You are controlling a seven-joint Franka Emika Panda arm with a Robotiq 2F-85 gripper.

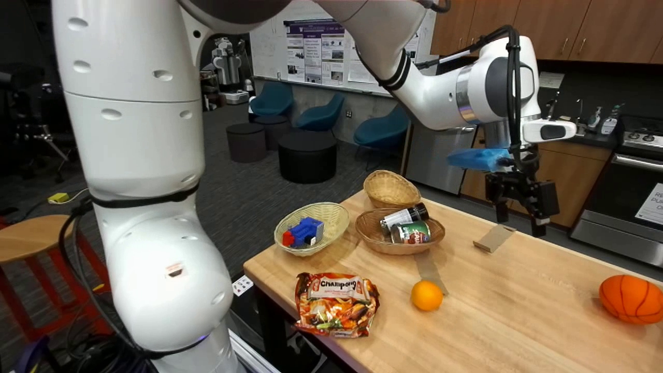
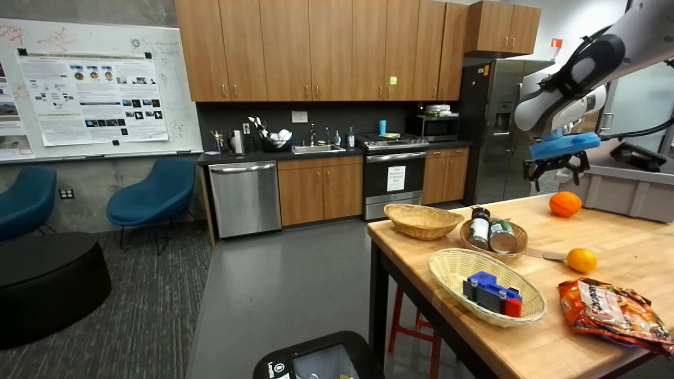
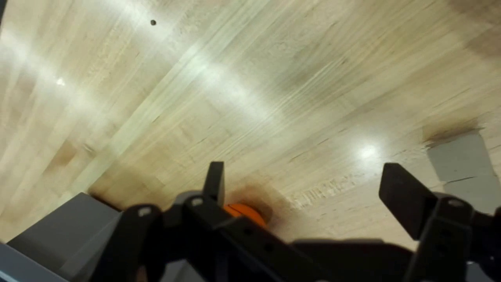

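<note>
Basketball (image 1: pixel 633 299) sits apart from the gripper (image 3: pixel 305 182), jaws spread wide.

I'm viewing a glossy white arm (image 1: pixel 440 98) | near column (image 1: pixel 140 150) is showing round dimples (image 1: pixel 162 75), a small sticker (image 1: pixel 175 270) | black bands (image 1: pixel 147 199) are circling it | black cables (image 1: pixel 513 88) are running along the far, grey-capped wrist (image 1: pixel 500 85) | blue wrap (image 1: pixel 479 158) is sitting above a black, angular gripper (image 1: pixel 520 220)
</note>
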